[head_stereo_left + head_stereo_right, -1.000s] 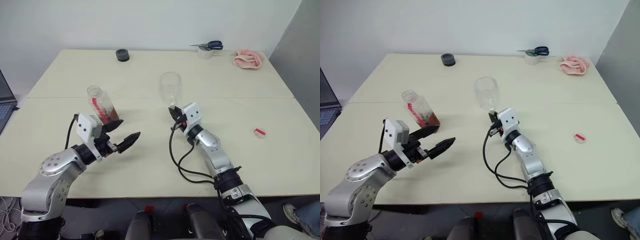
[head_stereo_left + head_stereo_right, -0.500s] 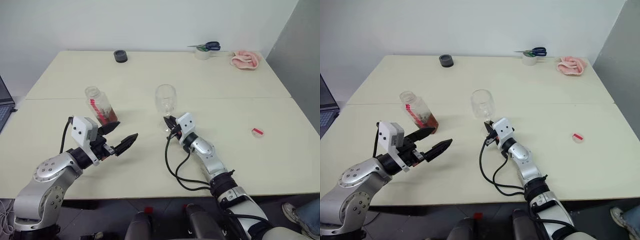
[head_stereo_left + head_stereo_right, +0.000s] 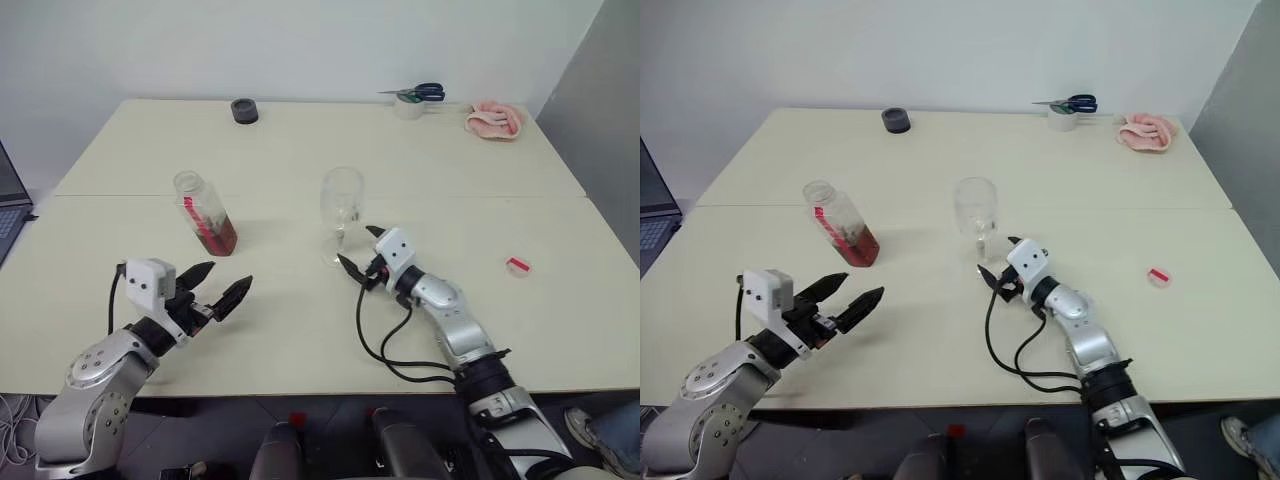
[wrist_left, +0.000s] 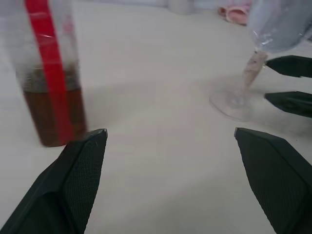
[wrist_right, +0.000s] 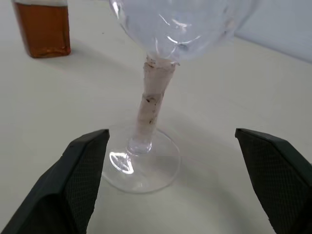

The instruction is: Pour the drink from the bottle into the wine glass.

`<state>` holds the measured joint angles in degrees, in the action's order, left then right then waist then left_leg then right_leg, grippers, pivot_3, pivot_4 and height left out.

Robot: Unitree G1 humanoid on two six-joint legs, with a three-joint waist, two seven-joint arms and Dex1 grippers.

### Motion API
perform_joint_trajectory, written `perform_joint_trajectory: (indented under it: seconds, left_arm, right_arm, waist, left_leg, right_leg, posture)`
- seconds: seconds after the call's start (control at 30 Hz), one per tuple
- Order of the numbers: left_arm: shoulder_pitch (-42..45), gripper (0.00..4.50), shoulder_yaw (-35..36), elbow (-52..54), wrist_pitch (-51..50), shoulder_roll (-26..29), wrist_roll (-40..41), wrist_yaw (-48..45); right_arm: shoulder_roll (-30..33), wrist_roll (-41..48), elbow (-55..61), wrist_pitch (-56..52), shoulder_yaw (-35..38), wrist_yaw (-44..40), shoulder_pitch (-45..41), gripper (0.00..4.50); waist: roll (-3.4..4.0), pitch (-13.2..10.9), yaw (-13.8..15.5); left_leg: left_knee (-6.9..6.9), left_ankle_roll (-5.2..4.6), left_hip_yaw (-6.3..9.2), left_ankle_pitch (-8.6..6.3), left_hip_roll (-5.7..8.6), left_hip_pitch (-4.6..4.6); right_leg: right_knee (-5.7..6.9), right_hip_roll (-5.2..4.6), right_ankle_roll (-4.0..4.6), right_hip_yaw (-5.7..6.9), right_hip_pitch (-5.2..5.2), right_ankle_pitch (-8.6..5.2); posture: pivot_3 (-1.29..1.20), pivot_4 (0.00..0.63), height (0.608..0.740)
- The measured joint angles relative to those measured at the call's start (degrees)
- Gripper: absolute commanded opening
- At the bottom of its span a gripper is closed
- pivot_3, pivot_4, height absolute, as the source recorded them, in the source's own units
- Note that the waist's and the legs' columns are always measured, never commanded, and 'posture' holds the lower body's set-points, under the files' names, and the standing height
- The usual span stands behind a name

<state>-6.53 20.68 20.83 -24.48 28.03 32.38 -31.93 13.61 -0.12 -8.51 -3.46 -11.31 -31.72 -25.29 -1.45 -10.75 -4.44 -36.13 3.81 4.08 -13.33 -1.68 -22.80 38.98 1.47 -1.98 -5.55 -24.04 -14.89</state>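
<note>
With the right end effector (image 3: 358, 250) spread wide, empty and just short of the wine glass (image 3: 341, 197), the step in hand looked to be the left end effector (image 3: 216, 284), also wide open and empty, reaching for the bottle (image 3: 204, 212); it would do best to square its 2 fingers on the body below the open neck. Both stood on the tabletop (image 3: 450, 160) with long axes vertical, mouths up, the bottle standing straight, the drink (image 3: 220, 238) pooled at its base.

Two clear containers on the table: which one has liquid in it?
The bottle, the squarish one with the red label strip, holds the reddish-brown drink at its bottom. The stemmed wine glass nearer the right gripper looks empty.
</note>
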Motion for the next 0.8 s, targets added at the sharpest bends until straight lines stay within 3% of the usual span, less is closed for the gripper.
perform_joint_trajectory:
  seconds: [0.17,0.37,0.57,0.8]
  left_arm:
    - [-1.36,4.50,0.61,-1.84,3.86,-4.55,-2.44,4.56]
    - [-0.84,4.50,2.50,-1.76,4.57,-4.93,-2.00,6.85]
    - [4.90,4.50,3.75,-3.71,3.67,-0.99,-2.23,6.69]
    - [12.27,4.50,1.09,-6.30,3.59,-2.72,-4.49,10.32]
  right_arm:
    - [13.60,6.41,10.57,-14.36,5.19,-8.95,-2.16,4.49]
    - [25.44,16.77,14.88,-28.65,10.28,-20.62,-15.45,4.49]
    - [23.10,28.16,13.95,-41.97,10.19,-25.92,-34.30,4.49]
    - [17.76,32.24,15.06,-47.37,4.65,-26.62,-35.69,4.49]
  waist:
    - [-0.02,-0.02,0.51]
    - [0.00,-0.03,0.24]
    - [0.03,-0.05,-0.18]
    - [-0.05,-0.01,0.39]
  left_leg:
    - [-0.04,0.00,-0.03,0.00,0.01,-0.02]
    - [0.02,-0.02,-0.06,-0.01,-0.07,0.03]
    - [0.02,-0.03,0.00,-0.01,-0.07,0.00]
    - [-0.02,-0.03,-0.03,-0.01,0.09,-0.15]
  right_leg:
    - [-0.03,0.00,-0.01,-0.01,0.00,0.00]
    - [-0.02,0.11,0.02,-0.03,0.00,-0.02]
    - [-0.03,0.13,0.03,0.04,-0.01,-0.02]
    - [-0.09,-0.12,0.23,0.06,-0.04,0.13]
  posture:
    - [0.00,0.150,0.740]
    - [0.00,0.150,0.740]
    - [0.00,0.150,0.740]
    - [0.00,0.150,0.740]
